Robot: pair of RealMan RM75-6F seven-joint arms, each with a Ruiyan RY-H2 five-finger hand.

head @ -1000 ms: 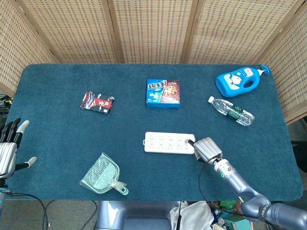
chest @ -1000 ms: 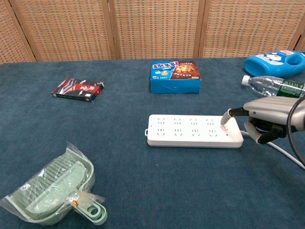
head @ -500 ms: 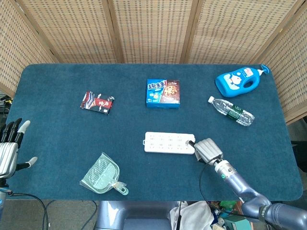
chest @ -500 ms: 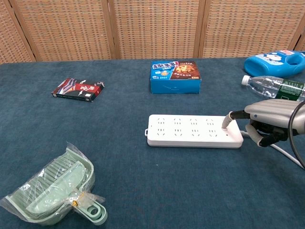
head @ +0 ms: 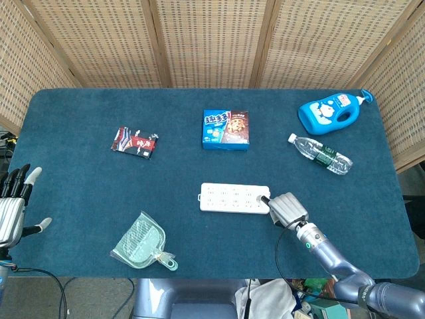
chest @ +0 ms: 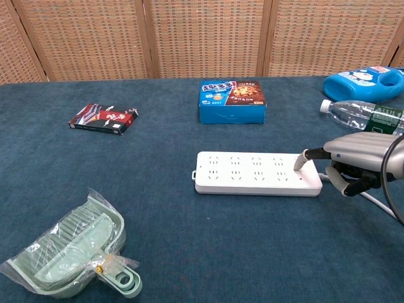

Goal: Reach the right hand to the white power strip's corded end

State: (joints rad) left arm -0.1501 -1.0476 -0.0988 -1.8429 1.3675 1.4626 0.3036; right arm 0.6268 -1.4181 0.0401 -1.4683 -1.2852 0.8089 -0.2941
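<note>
Right hand (chest: 353, 161) sat at power strip's (chest: 255, 173) corded end, mid-counter (head: 80, 206), one fingertip on top, rest loosely curled, holding nothing. Best approach: ease in low, avoid snagging cord (chest: 379, 203).

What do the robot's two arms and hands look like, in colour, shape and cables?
The right hand has a smooth silver-grey shell, dark fingers and pale fingertips. Its arm is bluish-grey metal tubing with a silver wrist ring bearing a small green mark, and a thin black cable loops beside it. The left hand has a ribbed silver back, black fingers and white fingertips. No sleeves.
</note>
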